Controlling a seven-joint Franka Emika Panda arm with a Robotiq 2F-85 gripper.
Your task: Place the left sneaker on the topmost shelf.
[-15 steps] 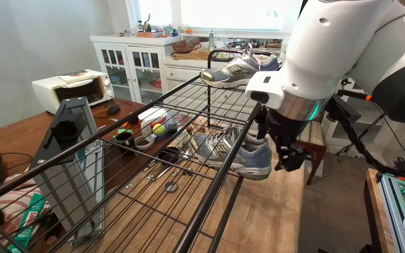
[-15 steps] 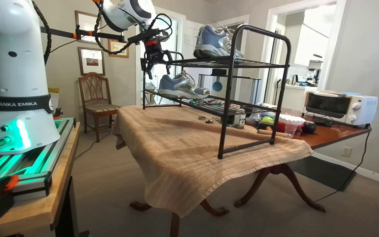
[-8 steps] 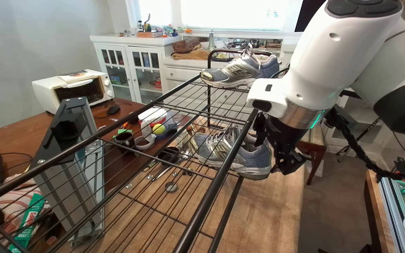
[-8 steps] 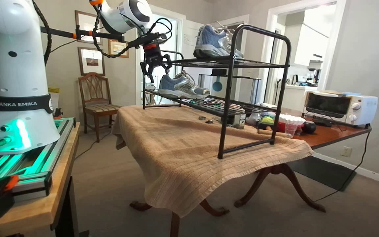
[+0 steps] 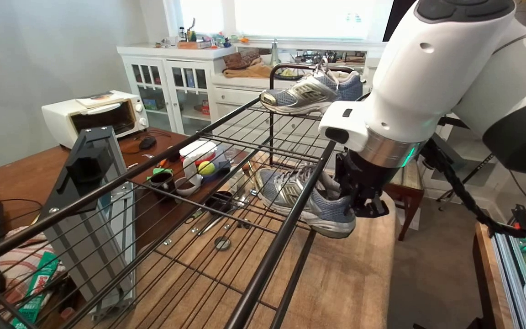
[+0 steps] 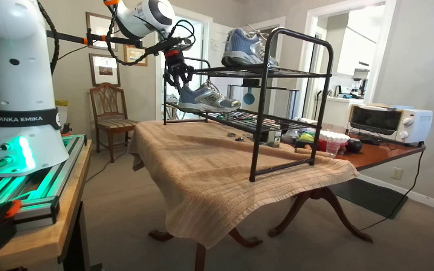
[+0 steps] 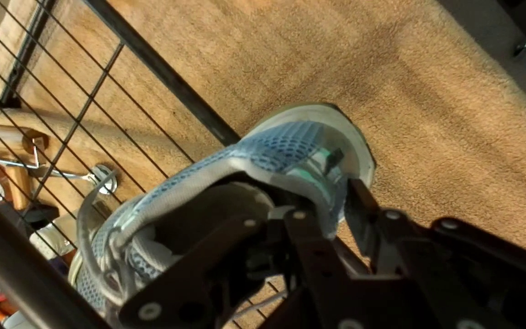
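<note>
On the lower wire tier sits the left sneaker, blue-grey and silver with a white sole. Its heel juts past the tier's front rail in the wrist view. My gripper has shut on the back of that heel: one finger reaches into the shoe opening, the other presses outside. The inner fingertip is partly lost in shadow. In both exterior views the gripper is at the heel, just outside the rack. Above, the topmost shelf carries the matching sneaker at one end.
The topmost shelf's front rail runs close beside my wrist. A towel-covered table bears the rack. Behind it stand an aluminium frame, a toaster oven, a tennis ball and dark mugs. A curved end bar rises above the shelf.
The gripper has come down onto the heel and its fingers have drawn together. The left sneaker has shifted slightly outward, toward the robot's side. The upper sneaker has stayed put.
</note>
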